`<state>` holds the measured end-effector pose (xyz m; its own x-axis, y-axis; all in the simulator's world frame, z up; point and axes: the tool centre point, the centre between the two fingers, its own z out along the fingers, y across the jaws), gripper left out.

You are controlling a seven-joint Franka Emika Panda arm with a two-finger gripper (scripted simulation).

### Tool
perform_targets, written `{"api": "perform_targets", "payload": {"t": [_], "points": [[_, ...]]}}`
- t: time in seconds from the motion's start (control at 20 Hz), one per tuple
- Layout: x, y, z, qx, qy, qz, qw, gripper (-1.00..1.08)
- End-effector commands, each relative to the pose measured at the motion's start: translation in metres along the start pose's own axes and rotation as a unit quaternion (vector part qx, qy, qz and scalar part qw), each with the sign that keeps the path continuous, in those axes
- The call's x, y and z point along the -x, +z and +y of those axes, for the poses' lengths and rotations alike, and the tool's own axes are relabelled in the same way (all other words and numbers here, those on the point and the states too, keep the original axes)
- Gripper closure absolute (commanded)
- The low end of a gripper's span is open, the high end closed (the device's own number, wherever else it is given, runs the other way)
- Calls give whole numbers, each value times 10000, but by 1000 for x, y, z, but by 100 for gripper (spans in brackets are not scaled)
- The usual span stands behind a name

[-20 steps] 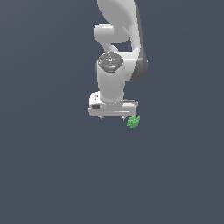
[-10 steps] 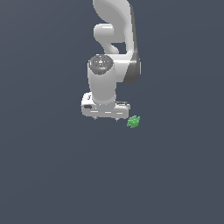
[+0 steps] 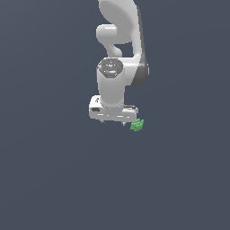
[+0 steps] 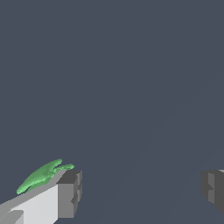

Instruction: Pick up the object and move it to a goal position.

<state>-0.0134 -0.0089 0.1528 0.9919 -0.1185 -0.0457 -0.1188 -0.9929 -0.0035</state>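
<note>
The gripper (image 4: 140, 192) stands wide open: in the wrist view its two grey fingertip pads (image 4: 70, 192) sit far apart at opposite sides of the picture, with nothing but bare dark slate-blue surface (image 4: 131, 87) between them, so it grasps nothing. The object (image 4: 41, 175), a small bright green jagged lump, lies outside the span of the fingers, just beyond the outer side of one finger; from this view it appears to sit against or right behind that finger's edge, though whether it truly touches cannot be told. The exterior view gives what the wrist camera cannot: the whole white Panda arm (image 3: 119, 54) reaching down from the top of the picture, its hand (image 3: 113, 113) pointed downward with the short fingers barely showing beneath the hand's wide body. There the object (image 3: 137, 125) shows as a tiny green speck at the lower corner of the hand, toward the exterior view's right, just beside it and not under its middle. The fingers' spread is hard to read in that view; only the wrist view makes it plain.
</note>
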Motion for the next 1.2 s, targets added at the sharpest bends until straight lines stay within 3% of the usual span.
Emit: {"api": "perform_targets", "payload": {"t": [0.0,0.75,1.15], "points": [[4,5,-10,5,76,13,10000,-92],[51,49,-96,12,877,164,9960,-92],[72,63,-123,-4,1154,215,9931,-92]]}}
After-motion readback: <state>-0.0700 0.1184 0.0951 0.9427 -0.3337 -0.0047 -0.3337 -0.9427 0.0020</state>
